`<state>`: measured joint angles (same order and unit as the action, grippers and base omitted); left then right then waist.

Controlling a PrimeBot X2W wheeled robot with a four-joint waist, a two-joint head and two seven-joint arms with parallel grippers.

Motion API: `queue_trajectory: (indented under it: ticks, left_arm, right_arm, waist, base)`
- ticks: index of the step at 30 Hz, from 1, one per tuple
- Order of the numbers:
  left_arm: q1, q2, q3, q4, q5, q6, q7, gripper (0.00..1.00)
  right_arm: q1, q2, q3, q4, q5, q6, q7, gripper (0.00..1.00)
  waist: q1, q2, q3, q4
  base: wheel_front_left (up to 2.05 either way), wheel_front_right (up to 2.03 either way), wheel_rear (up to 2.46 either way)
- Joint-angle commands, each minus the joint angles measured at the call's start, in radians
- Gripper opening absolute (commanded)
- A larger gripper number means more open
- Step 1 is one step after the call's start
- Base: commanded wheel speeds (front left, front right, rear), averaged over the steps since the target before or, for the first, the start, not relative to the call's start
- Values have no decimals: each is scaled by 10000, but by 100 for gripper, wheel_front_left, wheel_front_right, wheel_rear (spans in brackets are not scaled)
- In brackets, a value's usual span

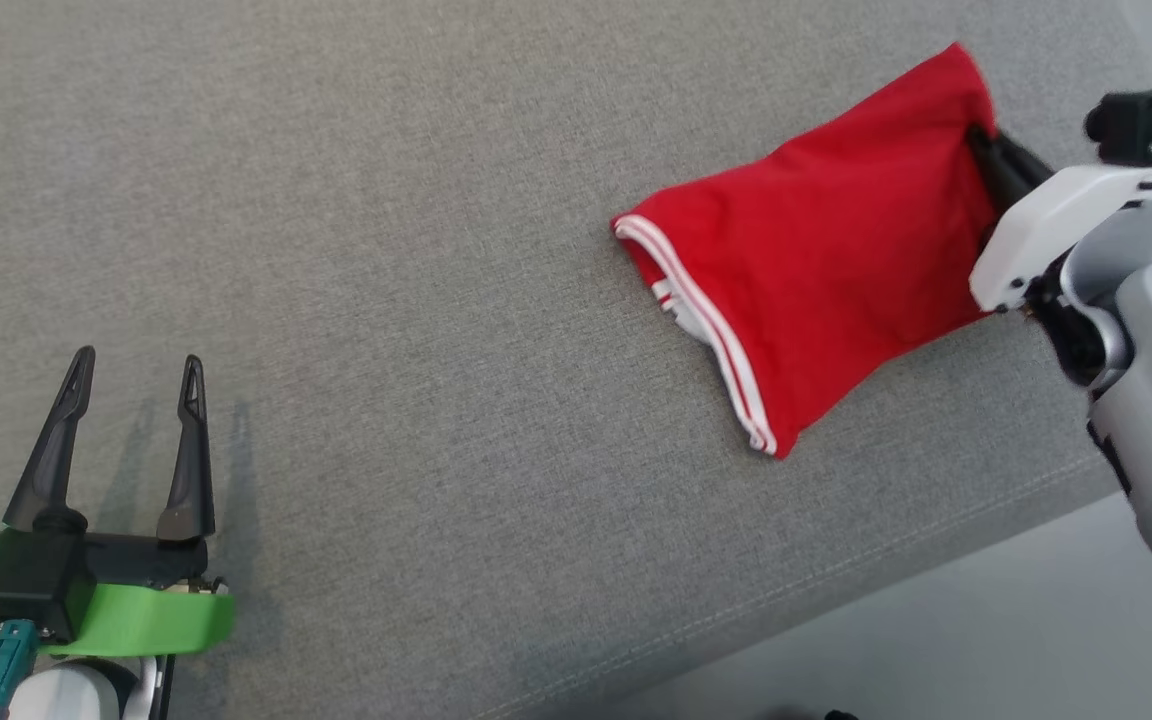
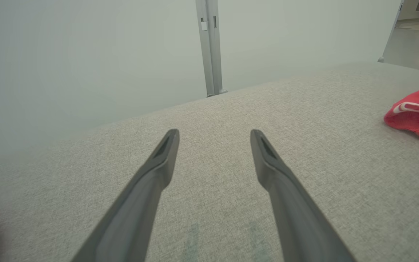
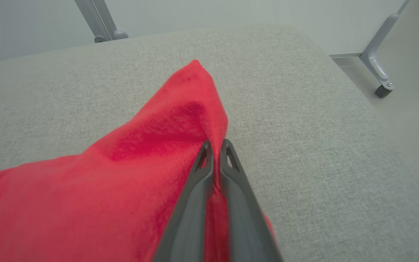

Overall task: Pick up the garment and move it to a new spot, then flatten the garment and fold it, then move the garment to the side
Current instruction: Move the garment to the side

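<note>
The garment [image 1: 826, 240] is a folded red cloth with a white-striped hem, lying on the grey padded surface [image 1: 416, 300] at the right of the head view. My right gripper [image 1: 981, 150] is shut on the garment's right edge. In the right wrist view the right gripper [image 3: 216, 145] pinches a raised fold of the garment [image 3: 129, 174] between its two dark fingers. My left gripper [image 1: 136, 370] stands open at the lower left, well away from the cloth, with nothing between its fingers. In the left wrist view the left gripper [image 2: 215, 136] hovers over bare fabric, with the garment [image 2: 418, 109] at the right edge.
The padded surface's front edge [image 1: 836, 590] runs diagonally at the lower right, with pale floor [image 1: 986, 640] beyond it. A grey frame post [image 2: 209, 47] stands behind the far edge. Another frame leg with a caster [image 3: 380, 69] stands off the right end.
</note>
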<state>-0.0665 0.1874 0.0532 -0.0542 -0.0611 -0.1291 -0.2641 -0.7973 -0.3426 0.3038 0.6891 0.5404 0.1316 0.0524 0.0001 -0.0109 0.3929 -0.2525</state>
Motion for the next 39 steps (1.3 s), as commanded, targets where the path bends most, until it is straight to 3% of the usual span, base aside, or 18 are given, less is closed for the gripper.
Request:
queue_trajectory:
  ticks: [1,13,20,21,27,32,36,39]
  left_arm:
    - [-161,201,-41,-106,10,-18,1,100]
    - [749,502,152,-618,-81,93,1,100]
    - [1047,378,181,-740,-140,157,1,100]
    - [1081,327,232,-798,-166,196,1,100]
    - [1047,195,279,-758,-203,229,1,100]
    - [707,-11,82,-496,-399,151,2,100]
    - [661,-329,135,43,-812,114,1,100]
    - [591,-486,158,589,-1119,85,1,100]
  right_arm:
    - [-453,-162,-268,335,-86,-18,-232,0]
    - [-2470,-1628,-2484,3383,-1101,-18,-1280,0]
    - [-3105,-1896,-3226,4776,-2153,-18,-1880,0]
    - [-3303,-2030,-3463,5228,-2592,-18,-2071,100]
    - [-3415,-2010,-3892,5658,-3545,-18,-2609,100]
    - [-3011,-1797,-4280,5114,-4074,-18,-3134,100]
    - [-2042,-1318,-4653,2952,-4409,-18,-3174,100]
    - [-534,-528,-5031,890,-4541,-16,-3172,100]
  waist:
    - [-1,109,1248,-718]
    - [-1,109,1387,554]
    - [-1,109,1338,1001]
    - [-1,109,1344,1045]
    - [-1,109,1052,1018]
    - [-1,109,433,1055]
    - [-1,109,-334,1049]
    - [-1,109,-962,1127]
  base:
    - [0,0,0]
    - [0,0,0]
    - [0,0,0]
    - [0,0,0]
    - [0,0,0]
    - [0,0,0]
    - [0,0,0]
    - [0,0,0]
